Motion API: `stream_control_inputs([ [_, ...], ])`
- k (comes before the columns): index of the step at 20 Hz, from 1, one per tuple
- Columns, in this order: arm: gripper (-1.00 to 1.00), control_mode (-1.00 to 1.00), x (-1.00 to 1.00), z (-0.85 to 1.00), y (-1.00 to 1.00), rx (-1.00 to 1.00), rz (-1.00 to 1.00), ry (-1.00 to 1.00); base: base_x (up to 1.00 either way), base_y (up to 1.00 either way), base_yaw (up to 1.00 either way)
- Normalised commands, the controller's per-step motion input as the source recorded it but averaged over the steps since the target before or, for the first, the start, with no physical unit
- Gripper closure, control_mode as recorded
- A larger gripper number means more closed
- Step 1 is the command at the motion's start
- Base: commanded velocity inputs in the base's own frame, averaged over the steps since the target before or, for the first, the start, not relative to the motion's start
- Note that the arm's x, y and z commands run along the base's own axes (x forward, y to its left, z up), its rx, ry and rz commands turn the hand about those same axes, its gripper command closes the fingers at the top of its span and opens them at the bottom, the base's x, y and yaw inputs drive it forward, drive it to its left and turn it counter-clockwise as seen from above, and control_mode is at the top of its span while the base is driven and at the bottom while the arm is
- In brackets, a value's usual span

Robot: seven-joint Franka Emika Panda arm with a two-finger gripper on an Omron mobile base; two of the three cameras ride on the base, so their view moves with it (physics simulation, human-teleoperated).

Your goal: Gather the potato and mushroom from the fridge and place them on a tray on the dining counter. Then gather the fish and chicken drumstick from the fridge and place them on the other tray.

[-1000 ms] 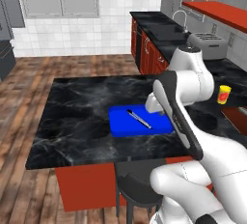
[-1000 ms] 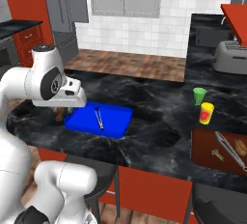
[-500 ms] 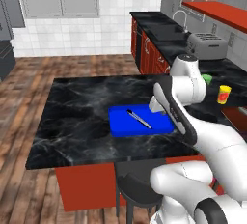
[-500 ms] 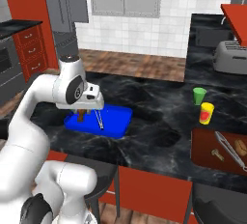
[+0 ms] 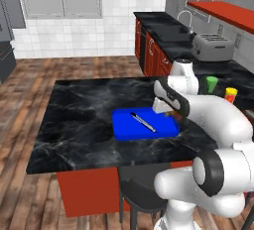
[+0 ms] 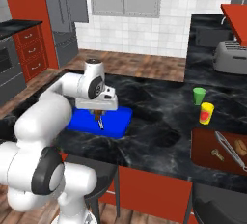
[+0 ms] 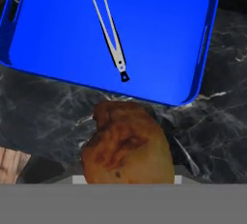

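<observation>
The dining table [image 5: 84,120], a black white-veined marble slab on a red base, carries the bright blue tray [image 5: 124,125] near its robot-side edge; the tray is flat with a low rim and slot handles at its short ends, and a pair of slim metal tongs [image 7: 107,25] lies on its floor; the tool [image 6: 100,117] hangs just above the tray's near side, partly closed on a brown, lumpy chicken drumstick [image 7: 128,146], which in the hand view sits just short of the tray's rim, over bare marble; so the drumstick is in the grip and not yet down on the tray.

By the look of it the drumstick is light and firm but a little yielding, with a glossy skin that may slip; its bulging meaty end gives the surest hold, taken across the thick middle, as the jaws seem to have it; it should be lowered onto open blue floor beside the tongs, not on them.
</observation>
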Motion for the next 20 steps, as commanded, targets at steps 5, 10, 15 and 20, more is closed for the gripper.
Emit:
stream_control_inputs([
  [5,1.00,-1.00,0.70,-0.62,-0.16,0.00,0.00,0.02,0.00,0.00,0.00],
  [10,1.00,-1.00,0.62,-0.63,-0.11,0.00,0.00,0.00,0.00,0.00,0.00],
  [15,1.00,-1.00,0.46,-0.56,-0.02,0.00,0.00,0.00,0.00,0.00,0.00],
  [20,1.00,-1.00,0.32,-0.51,0.00,0.00,-0.01,0.00,0.00,0.00,0.00],
])
